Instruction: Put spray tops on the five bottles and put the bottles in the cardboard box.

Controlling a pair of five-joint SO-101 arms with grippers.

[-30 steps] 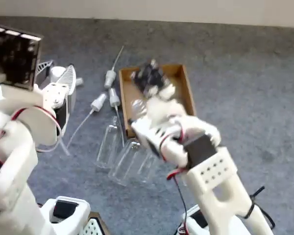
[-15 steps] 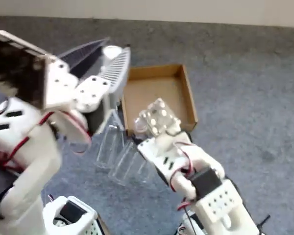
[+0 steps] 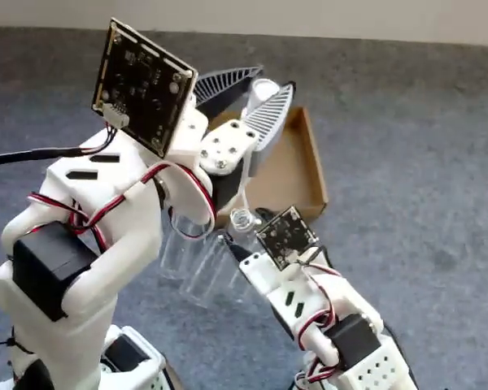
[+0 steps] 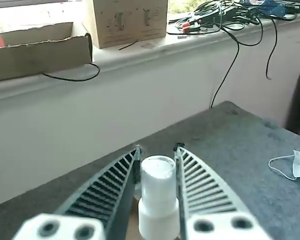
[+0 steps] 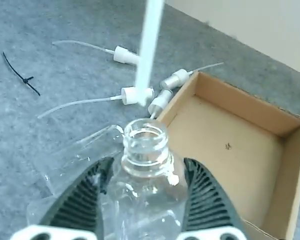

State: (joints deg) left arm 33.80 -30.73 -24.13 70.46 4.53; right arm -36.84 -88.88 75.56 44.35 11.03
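While the left arm is standing raised over the grey table [image 3: 407, 122] in the high view, the left gripper [image 3: 270, 81] is clamping a white spray top [image 3: 263, 89] between its fingers. The top's thin tube [image 3: 245, 166] is hanging down towards a clear bottle [image 3: 241, 219]. The right gripper [image 3: 244, 237] is holding that bottle upright just beside the cardboard box [image 3: 301, 175]. Other bottles [image 3: 191, 264] are lying on the table next to it.

In the left wrist view, the ribbed fingers [image 4: 112, 187] are pressing on both sides of the spray top.

In the right wrist view, the right gripper's fingers [image 5: 202, 200] are gripping the bottle below its open neck. The tube's tip is hanging close to the mouth, not inside it. Four loose spray tops [image 5: 137, 95] are lying on the table near the box's corner.
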